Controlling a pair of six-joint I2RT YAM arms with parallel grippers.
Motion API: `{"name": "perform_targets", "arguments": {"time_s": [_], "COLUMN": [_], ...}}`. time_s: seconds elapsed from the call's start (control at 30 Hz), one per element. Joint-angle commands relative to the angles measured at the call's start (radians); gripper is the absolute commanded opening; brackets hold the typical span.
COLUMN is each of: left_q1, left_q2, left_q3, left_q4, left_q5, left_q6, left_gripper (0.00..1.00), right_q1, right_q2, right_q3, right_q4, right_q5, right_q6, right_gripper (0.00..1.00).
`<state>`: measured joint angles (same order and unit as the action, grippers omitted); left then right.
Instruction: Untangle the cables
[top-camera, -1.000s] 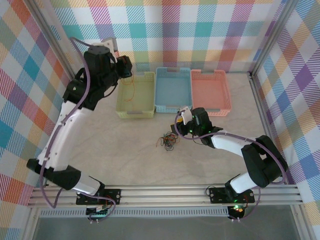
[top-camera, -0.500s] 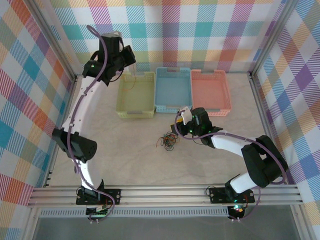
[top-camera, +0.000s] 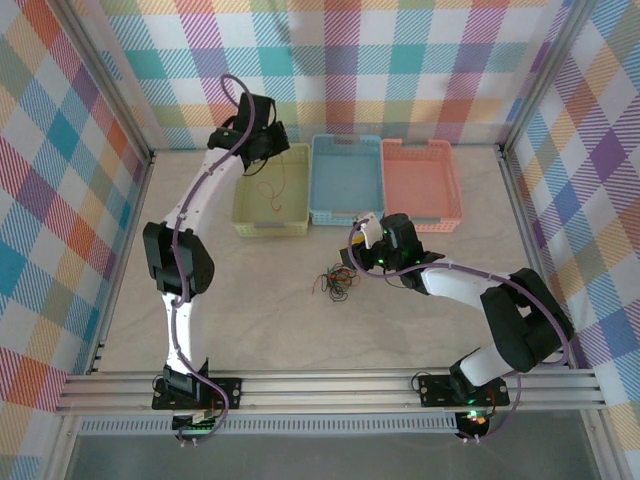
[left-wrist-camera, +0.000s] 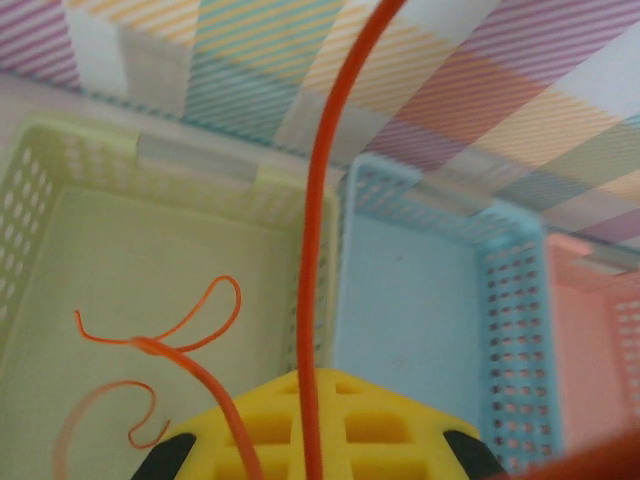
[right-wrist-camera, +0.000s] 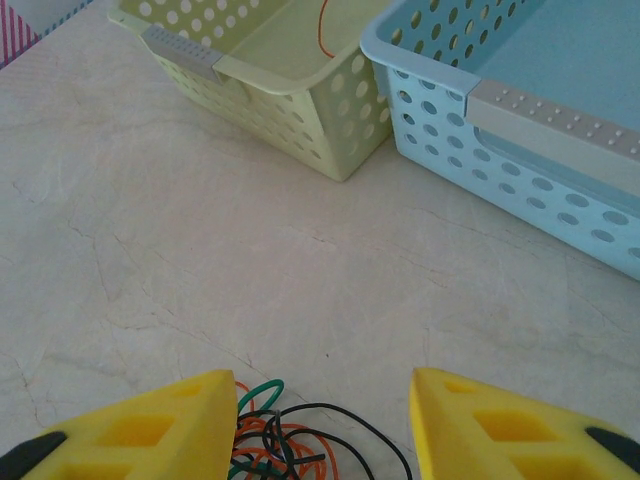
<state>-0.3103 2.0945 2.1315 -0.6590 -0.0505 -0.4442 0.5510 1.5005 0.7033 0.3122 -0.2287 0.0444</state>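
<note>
L arm dropping a wire in the basket, R parked at the tangle.
Top cam: yellow-green basket (top-camera: 247, 222) upper centre-left, left gripper (top-camera: 267, 148) over its far end, right gripper (top-camera: 354, 263) mid-frame just beside the tangle of cables (top-camera: 335, 283). Too coarse for grips, though. L wrist cam settles it: clamped on an orange wire (left-wrist-camera: 320, 200), curled end over the basket floor. R wrist cam: jaws half wide, empty, tangle low between them. I'd lower before releasing, else it may spring over the rim.
</note>
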Motion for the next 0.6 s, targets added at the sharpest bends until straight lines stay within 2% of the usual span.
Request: {"name": "perform_targets", "arguments": {"time_s": [0.0, 0.03, 0.1, 0.2, 0.3, 0.57], "left_q1": [0.023, 0.025, 0.025, 0.017, 0.010, -0.027], "left_q2": [0.052, 0.065, 0.082, 0.070, 0.016, -0.267], "left_q3": [-0.041, -0.048, -0.056, -0.088, -0.147, -0.462], "left_q4": [-0.017, -0.020, -0.035, -0.040, -0.026, 0.108], "left_q5": [-0.010, 0.015, 0.051, 0.087, 0.091, 0.146], "left_q6": [-0.048, -0.055, -0.065, -0.074, -0.074, -0.093], "left_gripper": [0.01, 0.05, 0.23, 0.44, 0.58, 0.60], "right_q1": [-0.004, -0.003, -0.003, -0.003, -0.003, -0.003], "right_q2": [0.008, 0.006, 0.006, 0.009, 0.005, 0.007], "right_q3": [0.021, 0.020, 0.018, 0.022, 0.020, 0.024], "right_q4": [-0.002, 0.001, 0.003, -0.002, -0.003, -0.005], "right_q5": [-0.027, -0.024, -0.023, -0.029, -0.024, -0.035], "right_q6": [0.009, 0.010, 0.010, 0.009, 0.008, 0.004], "right_gripper": [0.48, 0.48, 0.48, 0.48, 0.48, 0.48]}}
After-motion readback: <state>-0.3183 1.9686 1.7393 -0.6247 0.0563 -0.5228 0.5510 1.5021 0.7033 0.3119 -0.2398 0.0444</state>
